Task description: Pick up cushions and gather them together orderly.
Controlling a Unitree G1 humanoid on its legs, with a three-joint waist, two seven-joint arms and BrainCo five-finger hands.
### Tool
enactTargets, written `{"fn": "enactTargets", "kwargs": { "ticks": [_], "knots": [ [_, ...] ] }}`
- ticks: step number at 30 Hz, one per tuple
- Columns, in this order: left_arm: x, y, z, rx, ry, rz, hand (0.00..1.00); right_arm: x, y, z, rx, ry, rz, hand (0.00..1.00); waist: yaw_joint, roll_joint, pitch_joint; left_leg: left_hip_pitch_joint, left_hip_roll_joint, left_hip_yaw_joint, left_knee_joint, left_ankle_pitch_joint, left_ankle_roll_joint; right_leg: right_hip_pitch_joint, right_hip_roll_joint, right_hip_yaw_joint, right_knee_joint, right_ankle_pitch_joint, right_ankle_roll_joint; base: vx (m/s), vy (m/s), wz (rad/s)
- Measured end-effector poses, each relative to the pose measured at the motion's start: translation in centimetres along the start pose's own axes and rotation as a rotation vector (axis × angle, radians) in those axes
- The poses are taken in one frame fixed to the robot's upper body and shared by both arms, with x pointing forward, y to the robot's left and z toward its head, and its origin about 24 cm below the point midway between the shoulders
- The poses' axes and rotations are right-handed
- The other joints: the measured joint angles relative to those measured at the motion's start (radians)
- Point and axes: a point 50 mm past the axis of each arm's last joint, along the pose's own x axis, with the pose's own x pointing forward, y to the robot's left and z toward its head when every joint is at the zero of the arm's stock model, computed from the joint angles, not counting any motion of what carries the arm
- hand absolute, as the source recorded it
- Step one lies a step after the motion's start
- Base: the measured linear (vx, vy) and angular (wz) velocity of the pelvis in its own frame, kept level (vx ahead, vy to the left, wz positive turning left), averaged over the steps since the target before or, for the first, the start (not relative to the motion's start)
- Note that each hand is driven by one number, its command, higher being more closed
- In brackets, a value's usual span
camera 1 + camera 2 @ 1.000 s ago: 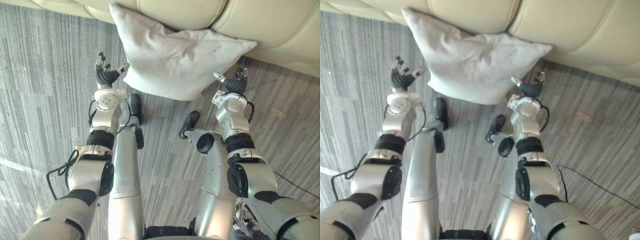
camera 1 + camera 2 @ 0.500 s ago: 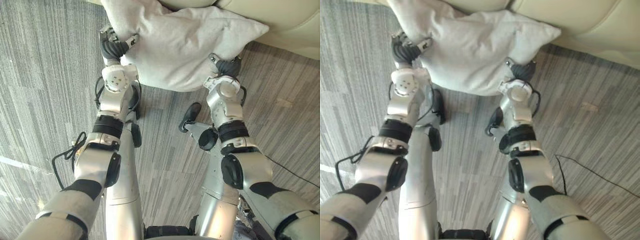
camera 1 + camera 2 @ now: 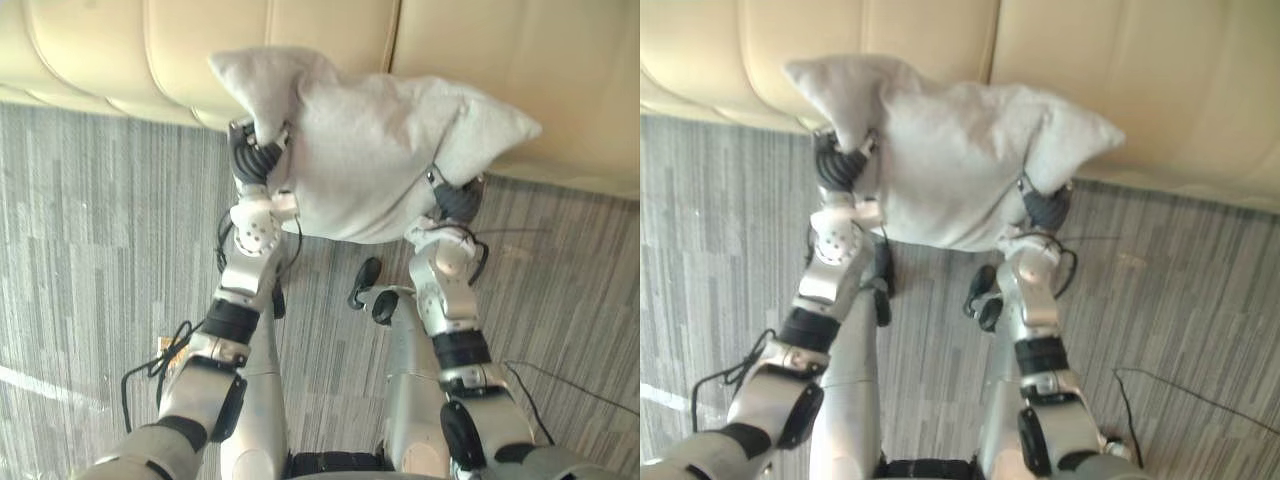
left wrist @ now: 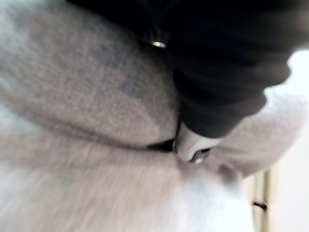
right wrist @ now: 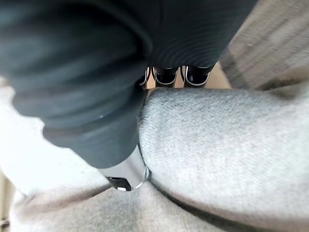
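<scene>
Gripping cushion (image 3: pixel 370 160) w/ left hand (image 3: pixel 256 160), right hand (image 3: pixel 455 203); prob. off floor (image 3: pixel 100 260).

A cream leather sofa (image 3: pixel 200 60) spans the far side. Its smooth surface is split by straight seams into broad padded panels, and its lower edge rounds down to the floor. Below it lies a grey carpet (image 3: pixel 90 240) patterned in fine stripes of lighter and darker grey — a thin pale streak (image 3: pixel 40 385) crosses it near the left edge.
</scene>
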Motion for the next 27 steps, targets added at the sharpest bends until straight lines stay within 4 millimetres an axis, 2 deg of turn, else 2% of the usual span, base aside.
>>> {"fn": "enactTargets", "kwargs": {
  "ticks": [1,3,5,6,10,11,15,17,19,20,22,23,24,25,27],
  "knots": [
    [-0.5,0.1,-0.3,-0.004,0.011,0.002,1.0,-0.5,-0.3,-0.2,-0.016,0.001,0.004,1.0,0.0,-0.002,-0.006,0.03,0.0,0.006,-0.01,-0.002,0.002,0.028,0.001,-0.002,-0.013,0.001,0.002,0.13,-0.015,-0.09],
    [-3.0,1.0,-1.9,-0.006,0.081,0.017,1.0,-2.9,-1.9,-1.1,-0.077,0.031,0.03,1.0,0.0,0.0,-0.074,0.132,0.0,0.024,-0.062,-0.015,0.003,0.127,0.014,0.002,-0.083,0.009,0.018,0.15,-0.005,-0.14],
    [-4.3,1.8,-2.7,-0.002,0.116,0.03,1.0,-4.3,-2.4,-1.7,-0.113,0.055,0.052,1.0,0.001,-0.003,-0.096,0.203,0.007,0.039,-0.095,-0.021,0.003,0.2,0.028,0.003,-0.135,0.016,0.027,0.11,0.011,-0.17],
    [-5.7,2.4,-3.3,0.001,0.151,0.033,1.0,-5.6,-3.2,-2.2,-0.139,0.087,0.068,1.0,0.001,-0.003,-0.126,0.271,0.009,0.049,-0.143,-0.022,0.003,0.26,0.038,0.003,-0.192,0.022,0.039,0.08,0.005,-0.15],
    [-8.7,3.9,-3.9,-0.002,0.2,0.054,1.0,-8.0,-4.2,-3.0,-0.192,0.145,0.116,1.0,0.004,-0.007,-0.209,0.401,0.008,0.096,-0.246,-0.023,0.002,0.363,0.057,0.019,-0.302,0.048,0.052,0.14,0.007,-0.25],
    [-9.6,4.3,-4.1,-0.002,0.214,0.056,1.0,-8.5,-4.4,-3.4,-0.203,0.168,0.132,1.0,0.004,-0.004,-0.236,0.439,0.006,0.11,-0.27,-0.021,-0.002,0.392,0.063,0.029,-0.333,0.062,0.045,0.18,0.02,-0.31],
    [-11.0,5.0,-4.7,-0.01,0.259,0.06,1.0,-9.3,-4.9,-3.9,-0.241,0.197,0.165,1.0,0.003,-0.004,-0.281,0.519,-0.002,0.125,-0.307,-0.024,-0.007,0.447,0.073,0.068,-0.371,0.072,0.044,0.18,0.014,-0.34],
    [-11.4,5.3,-4.9,-0.007,0.275,0.06,1.0,-9.1,-5.1,-4.3,-0.262,0.206,0.189,1.0,0.002,-0.003,-0.282,0.556,-0.001,0.128,-0.303,-0.057,-0.012,0.461,0.075,0.084,-0.346,0.072,0.045,0.14,0.03,-0.52],
    [-11.8,5.7,-5.4,0.004,0.304,0.046,1.0,-9.1,-5.5,-5.4,-0.302,0.24,0.2,1.0,-0.01,-0.005,-0.281,0.605,0.008,0.154,-0.284,-0.091,-0.016,0.453,0.066,0.081,-0.259,0.08,0.054,0.05,0.051,-0.46],
    [-12.1,5.9,-5.6,0.014,0.319,0.047,1.0,-9.2,-5.7,-5.9,-0.323,0.26,0.205,1.0,-0.017,-0.004,-0.281,0.633,0.015,0.167,-0.276,-0.114,-0.013,0.446,0.062,0.078,-0.201,0.092,0.048,0.01,0.067,-0.55],
    [-12.4,6.3,-5.7,0.031,0.329,0.043,1.0,-9.3,-5.8,-6.7,-0.345,0.29,0.215,1.0,-0.021,-0.002,-0.281,0.699,0.032,0.196,-0.282,-0.153,-0.008,0.406,0.039,0.05,-0.089,0.162,0.041,0.01,0.077,-0.64],
    [-12.4,6.3,-5.7,0.033,0.329,0.043,1.0,-9.2,-5.8,-6.8,-0.349,0.292,0.219,1.0,-0.022,0.0,-0.282,0.707,0.033,0.198,-0.29,-0.155,-0.005,0.396,0.033,0.037,-0.076,0.181,0.039,0.02,0.066,-0.54],
    [-12.4,6.4,-5.7,0.036,0.329,0.042,1.0,-9.0,-5.7,-7.0,-0.361,0.296,0.227,1.0,-0.023,0.007,-0.281,0.726,0.034,0.202,-0.313,-0.154,0.001,0.38,0.027,0.017,-0.066,0.193,0.021,0.03,0.054,-0.47],
    [-12.4,6.4,-5.7,0.039,0.329,0.042,1.0,-8.8,-5.7,-7.2,-0.38,0.295,0.239,1.0,-0.026,0.014,-0.288,0.734,0.034,0.208,-0.336,-0.154,0.003,0.369,0.029,-0.005,-0.114,0.159,0.017,0.07,0.073,-0.65],
    [-12.3,6.6,-5.6,0.048,0.325,0.039,1.0,-8.3,-5.6,-7.2,-0.4,0.288,0.269,1.0,-0.023,0.016,-0.291,0.763,0.027,0.213,-0.379,-0.152,0.004,0.371,0.062,0.0,-0.328,0.167,0.031,0.11,0.045,-0.53]
  ]
}}
